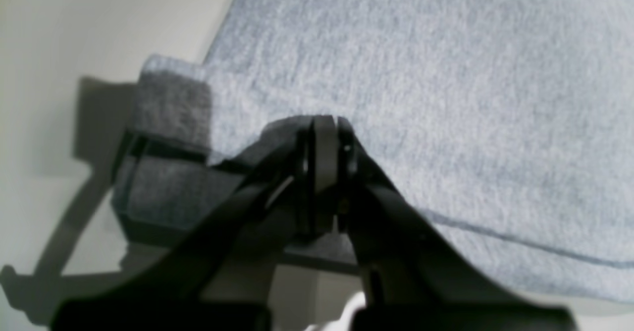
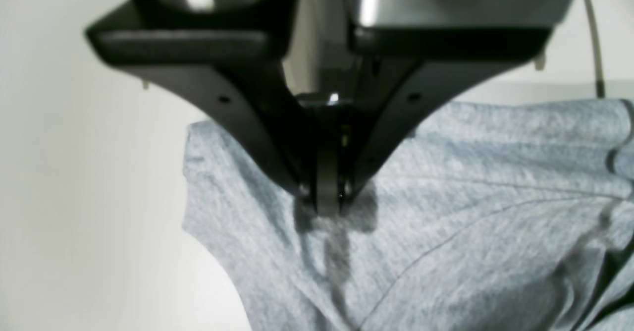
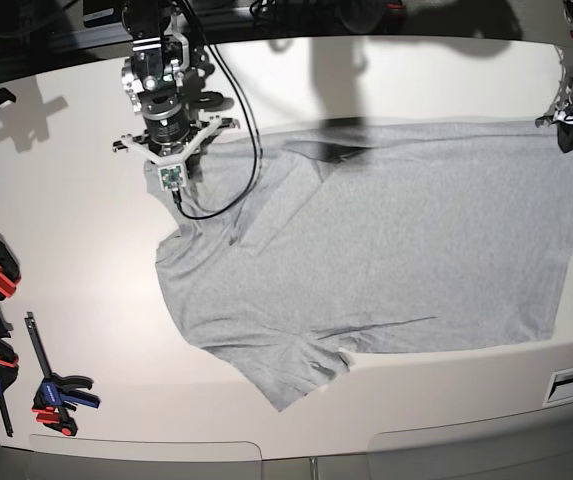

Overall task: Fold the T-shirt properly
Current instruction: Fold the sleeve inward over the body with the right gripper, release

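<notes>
The T-shirt (image 3: pixel 386 250) lies spread over the middle of the white table (image 3: pixel 76 240), plain grey side up, its body reaching toward the table's right edge and its neck and sleeves toward the left. One sleeve points at the near edge, slightly rumpled, with a few creases running across the cloth beside it.

The right claw (image 2: pixel 328 199) stands at the shirt's far-left part, close to the table's far edge. In its wrist view the two fingers are pressed together and pinch a small ridge of the grey fabric, which gathers into a fold just below the tips. A black cable (image 3: pixel 228 150) loops from this arm down over the shirt's shoulder area.

The left claw (image 1: pixel 324 128) is at the shirt's far-right corner, near the table's far-right corner. In its wrist view the fingers are pressed together over the shirt's edge, where a small flap of cloth sticks out beside them; the tips appear to pinch the fabric there.

Several red, blue and black clamps (image 3: pixel 54 395) lie along the table's left edge, well apart from the shirt.
</notes>
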Robot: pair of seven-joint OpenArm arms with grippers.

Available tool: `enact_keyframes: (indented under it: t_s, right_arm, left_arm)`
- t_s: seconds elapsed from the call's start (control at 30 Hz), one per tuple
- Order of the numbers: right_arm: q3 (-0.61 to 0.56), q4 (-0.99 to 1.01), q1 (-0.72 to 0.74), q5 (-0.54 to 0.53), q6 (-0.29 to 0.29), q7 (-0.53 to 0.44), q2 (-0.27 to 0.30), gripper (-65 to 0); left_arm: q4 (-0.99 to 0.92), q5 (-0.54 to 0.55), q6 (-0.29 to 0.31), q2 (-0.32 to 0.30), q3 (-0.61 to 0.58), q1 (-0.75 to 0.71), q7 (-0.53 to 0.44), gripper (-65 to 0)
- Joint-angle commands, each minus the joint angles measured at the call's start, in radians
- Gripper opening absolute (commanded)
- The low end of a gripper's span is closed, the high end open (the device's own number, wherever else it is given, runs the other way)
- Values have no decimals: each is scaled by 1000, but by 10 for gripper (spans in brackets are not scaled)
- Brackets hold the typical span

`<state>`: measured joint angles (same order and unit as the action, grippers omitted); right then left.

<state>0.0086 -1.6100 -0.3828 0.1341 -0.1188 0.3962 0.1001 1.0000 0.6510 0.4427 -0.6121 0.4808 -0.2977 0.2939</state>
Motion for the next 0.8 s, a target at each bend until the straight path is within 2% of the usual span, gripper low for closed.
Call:
enact_keyframes:
  t_s: [0.0,0.23,0.57,0.77]
  right_arm:
    - [4,8,-32,19,-8,105,11,-650]
    - [4,-12,-126,-15,-9,109,13,-650]
    - [5,-207,-296,-14,-9,141,13,-650]
    - [5,-243,-366,-14,2,154,13,-650]
  left_arm:
    - [-3,-29,-24,-15,3,-25,84,-650]
    - [32,13,-23,-14,3,-107,91,-650]
    - [320,12,-24,-13,3,-318,122,-650]
    - [370,12,-24,39,24,-365,137,-650]
